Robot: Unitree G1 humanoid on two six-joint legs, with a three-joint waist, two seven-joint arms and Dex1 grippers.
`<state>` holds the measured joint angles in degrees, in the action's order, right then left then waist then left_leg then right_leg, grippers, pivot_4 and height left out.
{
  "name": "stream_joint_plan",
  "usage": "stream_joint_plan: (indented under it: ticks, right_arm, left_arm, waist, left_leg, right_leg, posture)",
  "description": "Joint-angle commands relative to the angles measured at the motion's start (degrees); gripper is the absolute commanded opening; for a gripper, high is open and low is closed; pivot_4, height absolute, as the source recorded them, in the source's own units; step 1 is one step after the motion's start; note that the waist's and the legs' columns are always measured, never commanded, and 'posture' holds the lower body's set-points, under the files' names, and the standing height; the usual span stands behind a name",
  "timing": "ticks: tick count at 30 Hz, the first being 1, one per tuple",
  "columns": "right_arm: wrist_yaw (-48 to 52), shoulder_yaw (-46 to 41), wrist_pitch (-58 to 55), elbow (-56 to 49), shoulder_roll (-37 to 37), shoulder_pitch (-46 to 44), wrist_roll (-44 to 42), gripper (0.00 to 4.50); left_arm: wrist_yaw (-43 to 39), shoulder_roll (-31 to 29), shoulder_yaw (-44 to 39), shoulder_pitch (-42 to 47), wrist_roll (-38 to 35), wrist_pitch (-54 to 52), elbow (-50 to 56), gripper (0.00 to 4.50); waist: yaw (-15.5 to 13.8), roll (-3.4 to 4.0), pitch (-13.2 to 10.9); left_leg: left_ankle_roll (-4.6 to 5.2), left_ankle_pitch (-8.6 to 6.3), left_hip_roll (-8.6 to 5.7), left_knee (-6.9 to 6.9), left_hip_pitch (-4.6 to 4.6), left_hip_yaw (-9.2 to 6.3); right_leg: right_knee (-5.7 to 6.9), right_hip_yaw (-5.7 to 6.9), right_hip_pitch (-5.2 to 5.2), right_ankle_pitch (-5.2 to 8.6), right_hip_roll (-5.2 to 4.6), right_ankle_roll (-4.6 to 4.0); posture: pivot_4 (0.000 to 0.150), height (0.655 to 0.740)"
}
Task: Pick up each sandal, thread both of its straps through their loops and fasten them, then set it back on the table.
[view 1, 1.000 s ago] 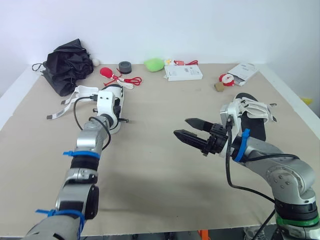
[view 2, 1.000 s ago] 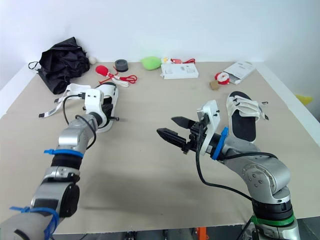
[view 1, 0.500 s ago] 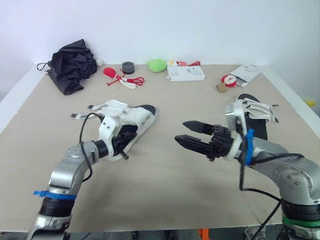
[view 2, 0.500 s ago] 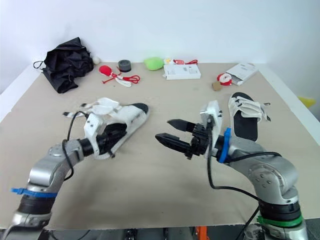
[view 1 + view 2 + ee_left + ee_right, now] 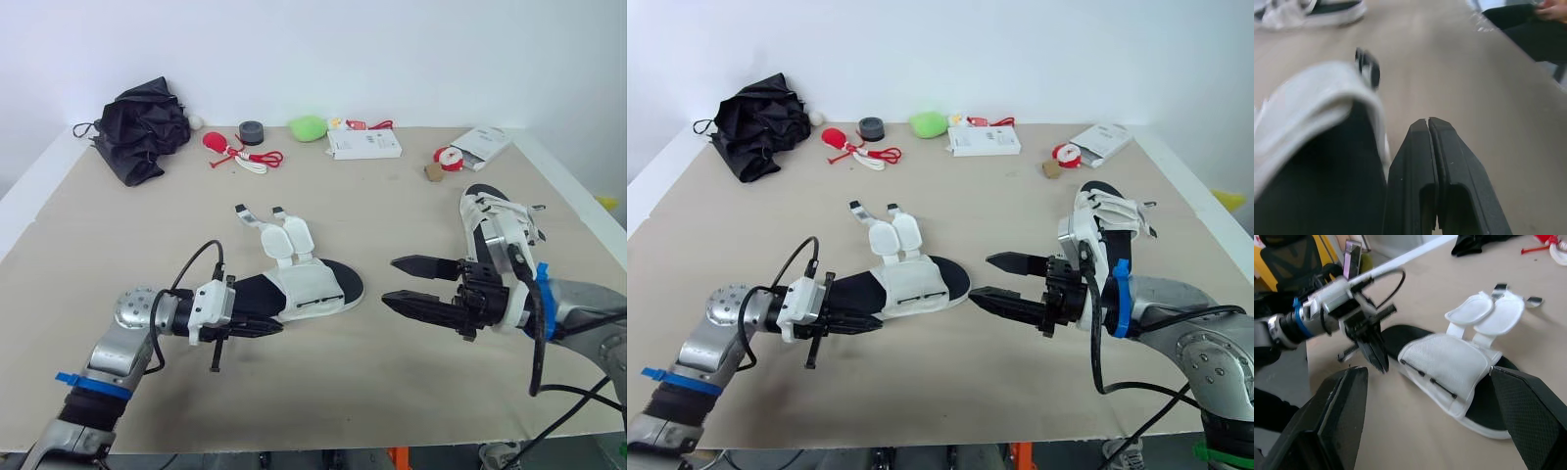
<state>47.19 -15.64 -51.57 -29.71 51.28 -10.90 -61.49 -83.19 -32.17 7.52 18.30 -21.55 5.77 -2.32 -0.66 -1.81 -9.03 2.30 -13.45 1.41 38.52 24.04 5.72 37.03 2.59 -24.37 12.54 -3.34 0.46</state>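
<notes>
The beige counter (image 5: pixel 392 215) took up most of the scene, and an unfastened sandal (image 5: pixel 306 285) lay flat near its middle, black footbed up. Everything else is placed from that sandal. Far behind it, toward the robot's left, sat a black bundle of fabric (image 5: pixel 143 128) (possibly a folded umbrella). A second sandal (image 5: pixel 490 208) lay well off to its right, white straps across the top.

The left gripper (image 5: pixel 277 327) lay low at the sandal's left end, just beside the exposed footbed. Its fingers were pressed flat together with nothing between them. The left wrist view showed the sandal's white edge right alongside. The right gripper (image 5: pixel 389 280) hung just off the sandal's rounded right end, pointing at it, its fingers spread wide and empty.

The sandal's two straps (image 5: pixel 282 231) were splayed open on the counter on its far side, out of their loops.

Along the far edge behind the sandal stood a white box (image 5: pixel 363 144), a green lump (image 5: pixel 307 126), a red item with white cord (image 5: pixel 235 153) and a grey roll (image 5: pixel 251 130).
</notes>
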Motion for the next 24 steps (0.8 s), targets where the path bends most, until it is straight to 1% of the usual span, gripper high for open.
stream_joint_plan:
  ticks: [1,5,7,9,10,11,14,15,17,20,24]
  right_arm:
    - [1.3,0.3,1.0,-1.2,0.8,0.3,1.1,4.29]
    - [2.3,1.0,1.4,-0.1,1.2,0.5,2.9,4.29]
    - [3.6,2.0,1.9,1.0,1.8,0.9,4.7,3.76]
    - [5.2,2.7,2.2,1.7,2.1,1.0,5.6,3.02]
    - [5.7,2.9,2.3,1.9,2.2,1.0,5.9,2.49]
    - [5.8,3.3,2.5,2.4,2.2,0.6,6.7,2.09]
    - [5.7,4.5,2.2,3.6,2.3,-0.5,8.4,0.43]
    - [5.9,4.6,2.2,3.6,2.3,-0.5,8.6,0.06]
    - [6.5,4.8,2.1,3.7,2.4,-0.5,9.0,0.06]
    - [7.7,5.3,2.4,3.9,2.8,-0.3,10.3,0.06]
    - [8.4,5.4,2.5,4.8,2.5,-0.9,11.1,0.06]
  left_arm:
    - [-4.1,0.5,0.6,1.3,-3.0,1.8,0.4,0.06]
    - [-7.2,0.4,1.5,2.4,-2.1,4.8,-2.2,0.06]
    - [-8.1,0.6,1.5,3.1,-2.0,5.9,-3.5,0.0]
    - [-7.7,1.0,1.6,4.2,-1.1,7.2,-5.2,0.0]
    - [-7.4,1.2,1.6,4.6,-0.6,7.9,-5.9,0.0]
    - [-6.1,1.7,1.3,5.0,-0.5,7.4,-6.2,0.0]
    - [-0.4,3.2,-0.7,6.1,-2.4,1.5,-5.4,0.0]
    - [0.6,3.1,-1.2,6.1,-3.7,-1.2,-4.4,0.0]
    - [1.5,1.8,-2.3,5.1,-6.6,-6.5,-1.4,0.0]
    - [-1.0,-2.7,-3.0,1.2,-9.0,-10.8,3.8,0.0]
    - [0.3,-5.3,-5.1,-0.2,-9.4,-12.4,4.7,0.0]
  waist:
    - [0.0,0.0,0.0]
    - [0.1,0.0,0.0]
    - [0.1,0.0,0.0]
    - [0.1,0.0,0.0]
    - [0.1,0.0,0.0]
    - [0.1,0.0,0.0]
    - [0.1,-0.01,0.0]
    - [0.1,-0.01,0.0]
    - [0.2,-0.02,0.0]
    - [0.5,-0.01,0.0]
    - [0.0,0.02,0.0]
  left_leg:
    - [0.0,0.0,0.0,0.0,0.0,0.0]
    - [0.0,-0.02,0.0,-0.01,0.02,-0.01]
    - [0.01,-0.02,0.0,0.0,0.03,-0.04]
    - [0.01,-0.01,0.0,0.01,0.03,-0.04]
    - [0.01,-0.01,0.0,0.03,0.03,-0.04]
    - [0.01,-0.01,0.0,0.04,0.03,-0.04]
    - [0.01,-0.01,-0.01,0.06,0.05,-0.02]
    - [0.01,-0.01,0.0,0.06,0.05,-0.03]
    - [0.01,-0.01,0.0,0.05,0.05,-0.04]
    - [-0.01,-0.03,0.08,0.02,0.05,-0.02]
    - [-0.06,-0.03,0.13,0.0,0.03,-0.07]
  right_leg:
    - [0.0,-0.01,0.0,0.01,0.0,0.03]
    - [0.0,-0.04,-0.01,0.05,0.05,0.05]
    - [0.0,-0.04,-0.01,0.05,0.07,0.05]
    - [0.0,-0.04,-0.01,0.04,0.06,0.08]
    - [0.0,-0.05,0.0,0.03,0.06,0.09]
    - [0.0,-0.05,0.01,0.02,0.06,0.11]
    - [-0.01,-0.08,0.01,0.0,0.06,0.16]
    - [-0.01,-0.09,0.01,0.0,0.06,0.17]
    - [-0.01,-0.1,0.0,0.02,0.09,0.19]
    - [0.0,-0.15,-0.04,0.07,0.18,0.16]
    - [0.02,-0.11,-0.05,0.13,0.24,0.07]
  posture:
    - [0.15,0.74]
    - [0.15,0.74]
    - [0.15,0.74]
    - [0.15,0.74]
    - [0.15,0.74]
    - [0.15,0.74]
    - [0.15,0.74]
    - [0.15,0.74]
    - [0.15,0.74]
    - [0.15,0.74]
    - [0.15,0.74]
